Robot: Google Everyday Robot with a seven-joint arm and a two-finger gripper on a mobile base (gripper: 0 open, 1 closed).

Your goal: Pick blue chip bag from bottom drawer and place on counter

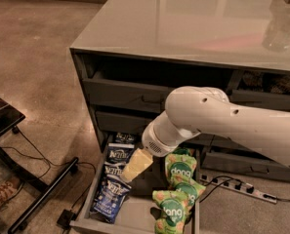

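Four blue bags [108, 196] and four green bags [174, 208] lie in one drawer [134, 214]; one gripper [130, 173] hangs over the blue ones.

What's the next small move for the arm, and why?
Probably ease the hand down onto the blue chip bag under its tip. The hand hangs over the bottom drawer's row of blue bags, while the green bags lie on the other side.
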